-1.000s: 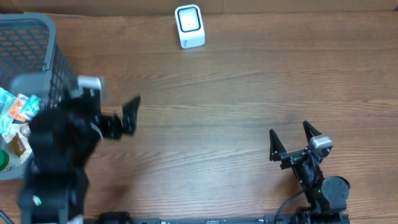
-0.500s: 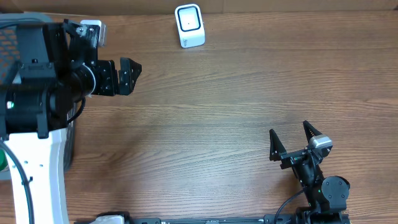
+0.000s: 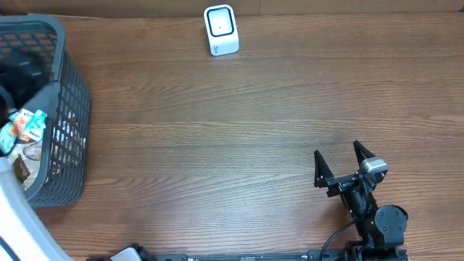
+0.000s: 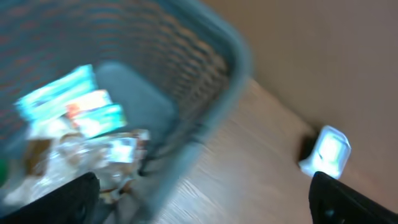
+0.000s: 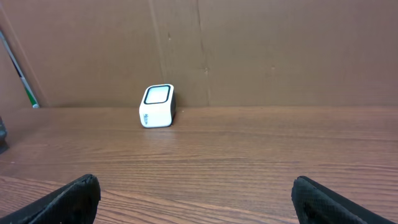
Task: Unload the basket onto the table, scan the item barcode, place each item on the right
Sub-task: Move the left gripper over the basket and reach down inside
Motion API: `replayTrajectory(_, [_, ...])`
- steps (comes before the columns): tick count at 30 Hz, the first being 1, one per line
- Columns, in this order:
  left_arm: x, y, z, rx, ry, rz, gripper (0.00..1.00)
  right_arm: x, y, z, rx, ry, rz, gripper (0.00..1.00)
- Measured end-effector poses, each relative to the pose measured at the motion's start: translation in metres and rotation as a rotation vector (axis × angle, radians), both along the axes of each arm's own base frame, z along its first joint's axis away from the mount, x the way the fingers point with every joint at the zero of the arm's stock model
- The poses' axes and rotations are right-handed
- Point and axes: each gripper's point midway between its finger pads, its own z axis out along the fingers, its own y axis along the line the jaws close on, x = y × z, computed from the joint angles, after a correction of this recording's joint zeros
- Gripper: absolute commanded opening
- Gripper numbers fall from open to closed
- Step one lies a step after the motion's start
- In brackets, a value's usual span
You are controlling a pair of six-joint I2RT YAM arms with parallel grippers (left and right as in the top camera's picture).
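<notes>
Nothing picked yet, just hovering over the basket (image 4: 233, 43)

Left gripper (image 4: 208, 200) hangs above it with jaws wide apart and empty, though the wrist view is smeared, so take that loosely. The items sit in the basket at the left edge of the table (image 3: 254, 109) — the teal-and-red packet (image 4: 78, 102) lies on top and looks like the easy grab. I'd come straight down on it, pinch across the short side, keep clear of the mesh wall and lift gently so the barcode doesn't crumple. Then it has to face the scanner (image 3: 221, 30), well apart at the far edge. Right gripper (image 3: 337, 154) sits open near the front, holding nothing — can't spot a barcode yet.
</notes>
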Motion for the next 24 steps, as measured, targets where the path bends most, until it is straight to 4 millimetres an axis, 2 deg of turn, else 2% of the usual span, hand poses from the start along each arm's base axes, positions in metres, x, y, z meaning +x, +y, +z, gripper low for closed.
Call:
replayTrajectory(4, [-0.017, 0.038, -0.002, -0.034, -0.016, 0.162, 0.79, 0.0, 0.0, 0.0, 0.0, 0.0, 0.0, 1.0])
replayTrajectory(7, [-0.023, 0.059, -0.014, -0.05, 0.01, 0.242, 0.79, 0.0, 0.0, 0.0, 0.0, 0.0, 0.0, 1.0])
replayTrajectory(11, [-0.024, 0.082, -0.057, -0.093, 0.128, 0.317, 0.8, 0.0, 0.0, 0.0, 0.0, 0.0, 0.0, 1.0])
replayTrajectory(13, [-0.024, 0.091, -0.083, -0.114, 0.2, 0.346, 0.84, 0.0, 0.0, 0.0, 0.001, 0.0, 0.0, 1.0])
replayTrajectory(14, [-0.026, 0.096, -0.103, -0.127, 0.259, 0.367, 0.84, 0.0, 0.0, 0.0, 0.0, 0.0, 0.0, 1.0])
replayTrajectory(21, [-0.016, 0.117, -0.161, -0.113, 0.414, 0.343, 0.87, 0.0, 0.0, 0.0, 0.0, 0.0, 0.0, 1.0])
replayTrajectory(23, [-0.011, 0.123, -0.177, -0.105, 0.457, 0.311, 0.84, 0.0, 0.0, 0.0, 0.0, 0.0, 0.0, 1.0])
replayTrajectory(24, [-0.008, 0.127, -0.191, -0.103, 0.496, 0.282, 0.78, 0.0, 0.0, 0.0, 0.0, 0.0, 0.0, 1.0])
